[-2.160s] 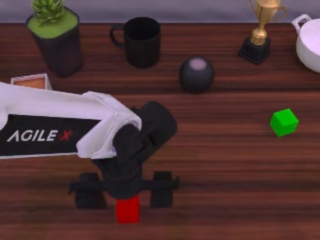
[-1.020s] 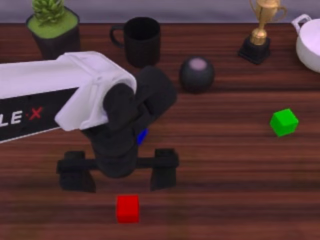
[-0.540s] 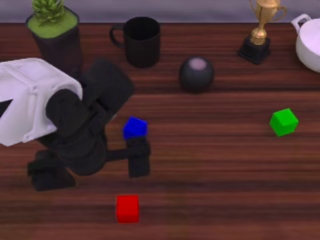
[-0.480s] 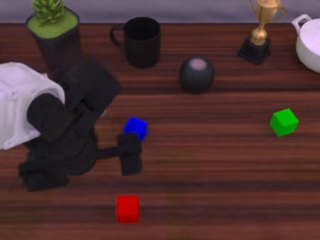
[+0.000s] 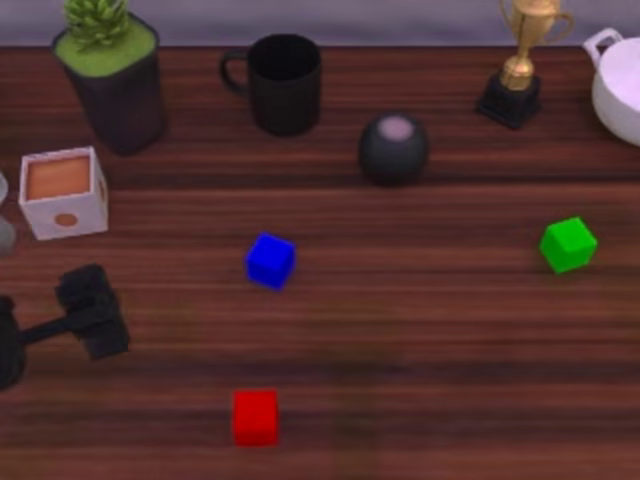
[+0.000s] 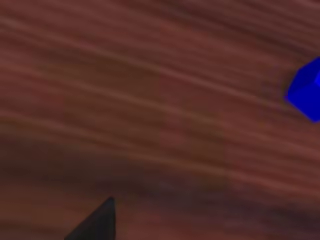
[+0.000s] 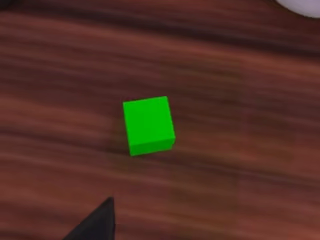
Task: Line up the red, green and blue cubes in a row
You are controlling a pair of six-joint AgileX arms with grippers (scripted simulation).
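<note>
**A:** Start nearest. Where are the cubes?

**B:** The red cube (image 5: 255, 416) sits at the table's near edge, left of centre. The blue cube (image 5: 270, 260) lies farther back, almost straight behind it and turned a little. The green cube (image 5: 568, 244) is well apart on the right, also skewed, and nothing touches any of them.

**A:** And the grippers?

**B:** The left gripper (image 5: 92, 312) is at the left edge, holding nothing; one finger (image 5: 92, 312) shows, so I cannot tell how its jaws stand. The right gripper is out of the top view; its wrist camera looks down on the green cube.

**A:** How would they handle?

**B:** My guess: light, rigid, smooth blocks that won't crush. Take each across two opposite flat faces, matching its turn, or a corner may slip.

**A:** Any containers at the back?

**B:** The black mug (image 5: 283, 82) looks empty. The dark pot (image 5: 110, 85) holds a succulent (image 5: 98, 20). Only part of the white pot (image 5: 618, 85) shows.
</note>
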